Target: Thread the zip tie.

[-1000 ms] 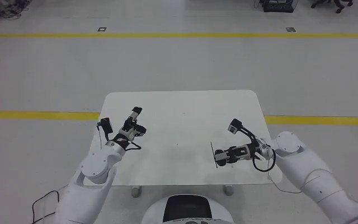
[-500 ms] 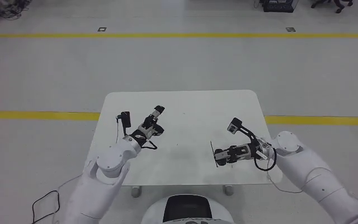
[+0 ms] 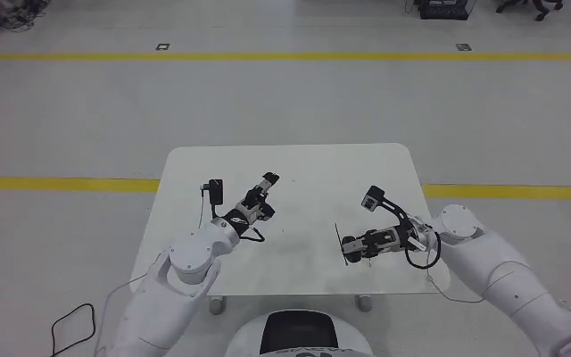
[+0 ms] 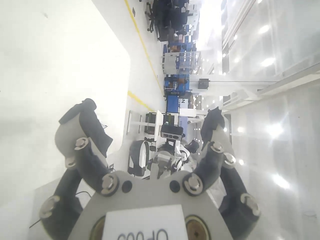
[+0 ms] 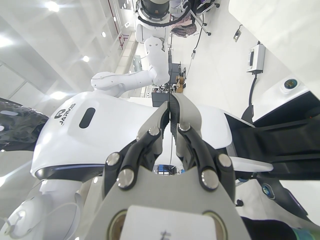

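Observation:
A thin black zip tie (image 3: 338, 232) stands across the fingertips of my right gripper (image 3: 348, 249), which is shut on it above the table's near right part. In the right wrist view the zip tie (image 5: 169, 91) is a fine dark line pinched between the closed pads of the right gripper (image 5: 170, 103), sticking out beyond the tips. My left gripper (image 3: 269, 181) hovers over the left-centre of the white table (image 3: 303, 165), well apart from the tie. In the left wrist view the left gripper (image 4: 150, 116) is open, with nothing between its fingers (image 4: 83, 116).
The table's rounded corners and edges (image 3: 403, 156) bound the work area. Yellow floor lines (image 3: 80, 184) run behind and beside it. A black cable (image 3: 71, 317) lies on the floor at the near left.
My left arm has swung right, from the table's left edge toward its centre, gripper still open. The right gripper with the zip tie has barely moved.

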Controlling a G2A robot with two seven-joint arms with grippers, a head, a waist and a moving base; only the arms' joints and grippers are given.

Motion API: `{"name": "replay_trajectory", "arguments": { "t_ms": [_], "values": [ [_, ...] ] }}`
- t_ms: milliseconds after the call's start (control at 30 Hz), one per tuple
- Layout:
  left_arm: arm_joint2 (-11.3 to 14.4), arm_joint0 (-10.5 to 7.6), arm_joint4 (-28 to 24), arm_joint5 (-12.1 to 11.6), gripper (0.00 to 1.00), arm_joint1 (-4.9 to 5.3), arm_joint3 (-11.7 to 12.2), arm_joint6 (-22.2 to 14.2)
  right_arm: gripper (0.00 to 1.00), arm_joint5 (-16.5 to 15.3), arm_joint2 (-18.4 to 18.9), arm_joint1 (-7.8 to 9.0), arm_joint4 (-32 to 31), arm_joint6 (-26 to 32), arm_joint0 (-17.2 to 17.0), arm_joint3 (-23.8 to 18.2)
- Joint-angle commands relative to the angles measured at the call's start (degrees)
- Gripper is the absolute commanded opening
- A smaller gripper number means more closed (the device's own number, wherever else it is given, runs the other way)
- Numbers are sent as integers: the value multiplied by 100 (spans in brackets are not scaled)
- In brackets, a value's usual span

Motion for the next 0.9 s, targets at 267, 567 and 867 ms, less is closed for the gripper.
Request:
{"name": "replay_trajectory", "arguments": {
  "t_ms": [267,567,867],
  "values": [
    [0,0,0,0,100,0,0,0,0,0,0,0,0,0,0,0],
    [686,-125,-305,-261,100,-50,96,-885,0,0,-350,79,78,0,65,-139],
    [899,-271,-299,-387,100,-90,240,-758,0,0,-717,182,205,0,323,-108]
  ]
}}
